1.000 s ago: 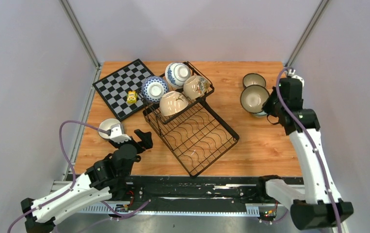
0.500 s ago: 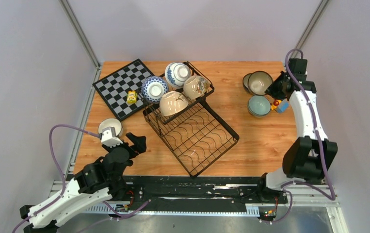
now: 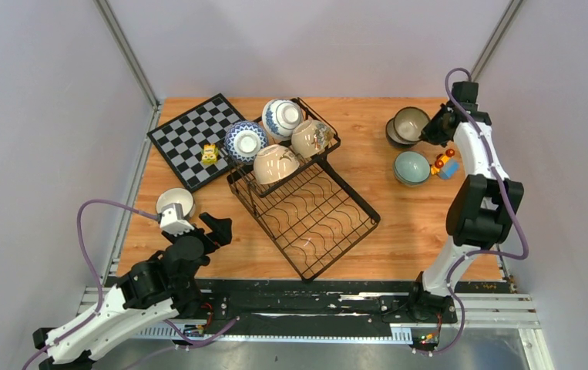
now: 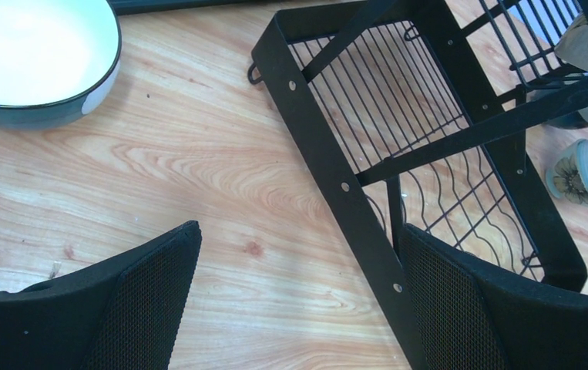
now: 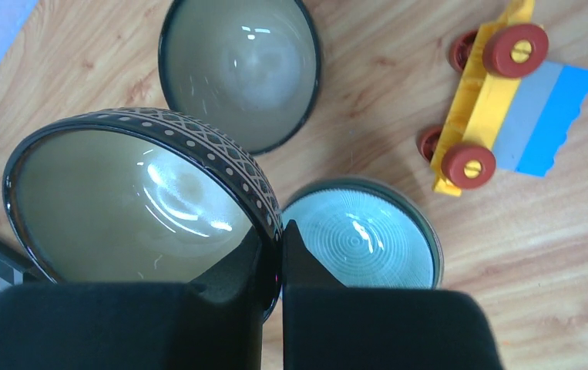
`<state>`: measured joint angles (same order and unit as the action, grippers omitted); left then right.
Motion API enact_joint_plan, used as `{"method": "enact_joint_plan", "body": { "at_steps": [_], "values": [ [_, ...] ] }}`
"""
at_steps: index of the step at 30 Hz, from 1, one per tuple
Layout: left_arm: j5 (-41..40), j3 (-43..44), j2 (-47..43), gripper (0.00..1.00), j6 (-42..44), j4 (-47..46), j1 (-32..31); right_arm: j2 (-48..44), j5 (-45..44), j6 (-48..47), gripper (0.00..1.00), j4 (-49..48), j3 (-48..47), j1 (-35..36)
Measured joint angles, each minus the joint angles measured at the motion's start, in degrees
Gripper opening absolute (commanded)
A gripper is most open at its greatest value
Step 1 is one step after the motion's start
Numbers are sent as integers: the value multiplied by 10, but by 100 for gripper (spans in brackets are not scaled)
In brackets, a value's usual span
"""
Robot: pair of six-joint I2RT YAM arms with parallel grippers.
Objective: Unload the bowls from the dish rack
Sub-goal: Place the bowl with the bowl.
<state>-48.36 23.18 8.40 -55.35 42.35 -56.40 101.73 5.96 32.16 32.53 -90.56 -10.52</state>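
The black wire dish rack (image 3: pixel 306 208) stands mid-table; its raised basket holds two blue-and-white bowls (image 3: pixel 246 141) (image 3: pixel 283 117) and two beige bowls (image 3: pixel 312 137) (image 3: pixel 275 163). My right gripper (image 5: pixel 281 254) is shut on the rim of a dark-glazed bowl (image 5: pixel 136 200) (image 3: pixel 411 123), held tilted over a second dark bowl (image 5: pixel 240 69) on the table. A pale teal bowl (image 5: pixel 364 239) (image 3: pixel 412 167) sits just beside them. My left gripper (image 4: pixel 298 293) (image 3: pixel 198 227) hangs open over bare wood by the rack's near-left edge (image 4: pixel 329 177), with a white bowl (image 4: pixel 32 54) (image 3: pixel 175 203) to its left.
A yellow, blue and red toy cart (image 5: pixel 498 92) (image 3: pixel 445 164) lies right of the teal bowl. A chessboard (image 3: pixel 194 139) with a small yellow piece (image 3: pixel 210 154) lies at the back left. The rack's lower tray (image 3: pixel 317 223) holds nothing.
My right arm carried the dark bowl from above the teal bowl toward the back, over the other dark bowl. The left arm drew back slightly, still open.
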Motion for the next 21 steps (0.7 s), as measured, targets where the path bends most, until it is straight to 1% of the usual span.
{"method": "enact_joint_plan", "body": {
  "at_steps": [4,10,21],
  "values": [
    [-9,-6,2,100,-5,2,0,32,0,2,0,-14,-28,0],
    [-27,-6,7,100,-8,7,0,98,0,2,0,-20,-93,0],
    [-38,-6,13,100,-16,15,0,156,0,10,0,-13,-144,0]
  ]
}}
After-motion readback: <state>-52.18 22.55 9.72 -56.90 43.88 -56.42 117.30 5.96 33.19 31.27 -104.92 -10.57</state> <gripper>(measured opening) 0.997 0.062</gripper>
